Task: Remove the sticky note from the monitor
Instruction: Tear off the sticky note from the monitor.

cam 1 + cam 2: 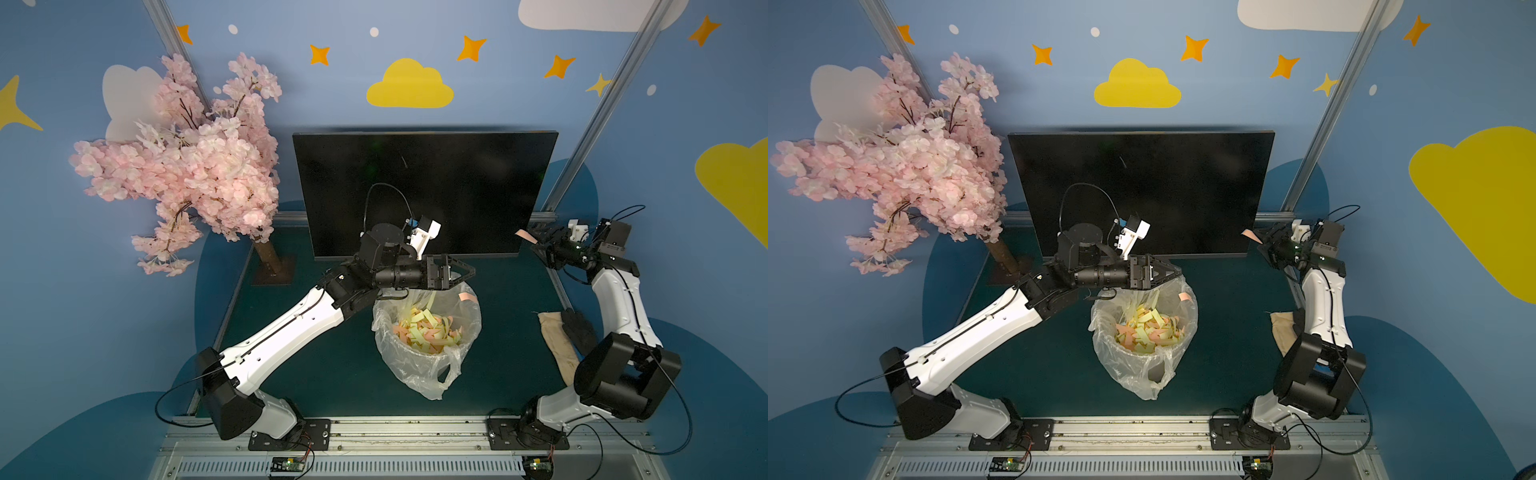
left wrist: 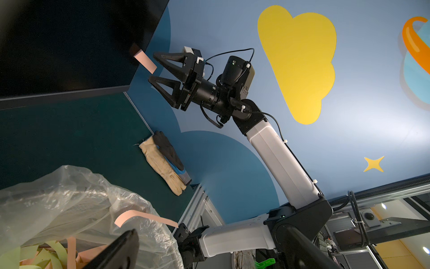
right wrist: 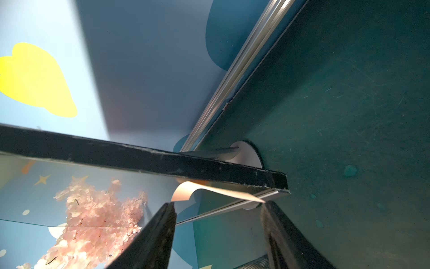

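**Desk:** Where is the note?

**Operator:** I see the pale pink paper sticky note (image 2: pixel 145 61) stuck by one end to the lower right corner of the large black flat-screen monitor (image 1: pixel 424 178). Its free end curls away from the glass and reaches past the screen's edge.

**Desk:** And your right side?

**Operator:** My right gripper (image 3: pixel 217 204) sits at that corner with its black fingers apart, one on each side of the strip. The note's free tip lies right at one finger. I can't tell whether it touches. Nothing is pinched.

**Desk:** Left side?

**Operator:** My left gripper (image 1: pixel 467 272) hangs spread wide and empty, in front of the monitor's bottom edge. It is above the far rim of the waste bin lined with a crinkled clear plastic bag (image 1: pixel 415 365). I see a heap of yellow, green and pink paper strips (image 1: pixel 428 328) in the bin. One loose pink strip (image 1: pixel 467 296) is draped over the bag's rim beneath the fingers.

**Desk:** Anything else around?

**Operator:** A beige fabric glove (image 2: pixel 160 163) lies at the right edge of the dark green table mat (image 1: pixel 311 353), beside my right arm. A black glove (image 2: pixel 168 149) lies partly on top of it. An artificial pink cherry-blossom tree (image 1: pixel 187 166) stands at the far left, next to the monitor.
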Controlling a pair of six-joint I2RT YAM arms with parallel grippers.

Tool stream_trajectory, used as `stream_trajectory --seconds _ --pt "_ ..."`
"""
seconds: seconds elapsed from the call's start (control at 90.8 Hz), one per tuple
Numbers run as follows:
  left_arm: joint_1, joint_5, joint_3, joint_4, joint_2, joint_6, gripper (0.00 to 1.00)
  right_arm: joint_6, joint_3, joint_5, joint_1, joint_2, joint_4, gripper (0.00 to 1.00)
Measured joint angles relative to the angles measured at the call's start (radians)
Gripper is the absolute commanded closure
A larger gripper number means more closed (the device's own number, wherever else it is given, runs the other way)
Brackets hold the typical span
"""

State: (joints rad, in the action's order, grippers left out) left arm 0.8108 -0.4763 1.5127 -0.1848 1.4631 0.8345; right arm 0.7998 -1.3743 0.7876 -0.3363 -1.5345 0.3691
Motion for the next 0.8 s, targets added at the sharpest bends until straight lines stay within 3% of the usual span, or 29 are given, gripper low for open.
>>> stream_trajectory --seconds 0.429,0.639,0.804 --pt "-0.006 -0.003 0.000 0.007 0.000 0.000 0.00 -0.022 -0.002 0.002 -0.007 -0.013 0.001 0.58" --pt "-0.006 -0.003 0.000 0.007 0.000 0.000 0.00 -0.030 -0.002 0.011 -0.016 -0.013 0.002 0.73" --pt "-0.006 -0.003 0.000 0.008 0.000 0.001 0.00 -0.040 -0.002 0.022 -0.027 -0.013 0.003 0.92"
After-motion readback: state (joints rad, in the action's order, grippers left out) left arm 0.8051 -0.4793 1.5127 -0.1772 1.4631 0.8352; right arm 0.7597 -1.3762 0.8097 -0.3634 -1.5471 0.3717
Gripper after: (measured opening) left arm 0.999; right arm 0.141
